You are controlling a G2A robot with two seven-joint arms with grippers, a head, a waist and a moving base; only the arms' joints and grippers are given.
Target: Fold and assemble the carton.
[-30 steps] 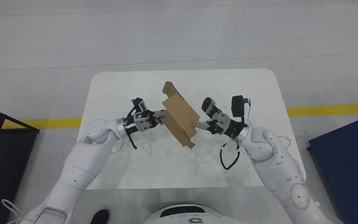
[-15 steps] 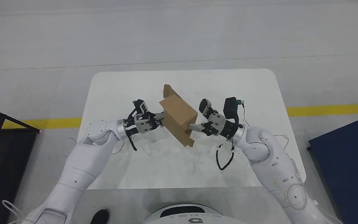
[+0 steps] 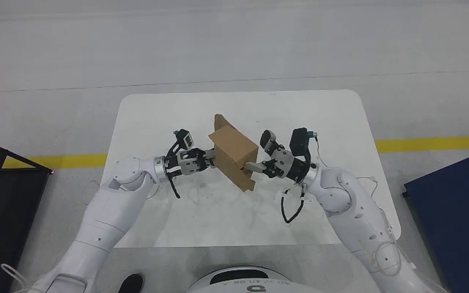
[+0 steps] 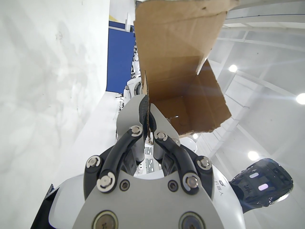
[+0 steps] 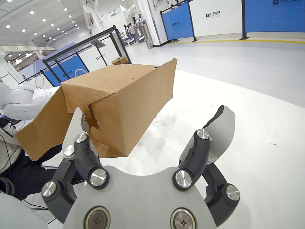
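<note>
The left gripper has its two fingers shut tight on a thin flap of cardboard; the flap's edge is squeezed between the dark pads. This flap is one side of the carton, a brown cardboard box. The box's open end faces the left gripper, so the inside and the far wall can be seen; a long flap sticks out past the open end.

The right gripper is at the other end of the carton. Its fingers are wide apart and it holds nothing. One finger is right against the closed end of the box, next to a torn notch in the cardboard. A loose flap hangs just beside that finger. The other finger is out over the white table, well apart from the box.

In the top view the carton sits between the two grippers, near the middle of the table and a bit closer to the far edge than to the near edge. It lies slanted, not lined up with the table's edges. One end points toward the far edge, and the other end points toward the near right corner. It is hard to tell if the bottom of the box touches the table or is lifted off it.

A yellow line runs across the grey floor on both sides of the table.
</note>
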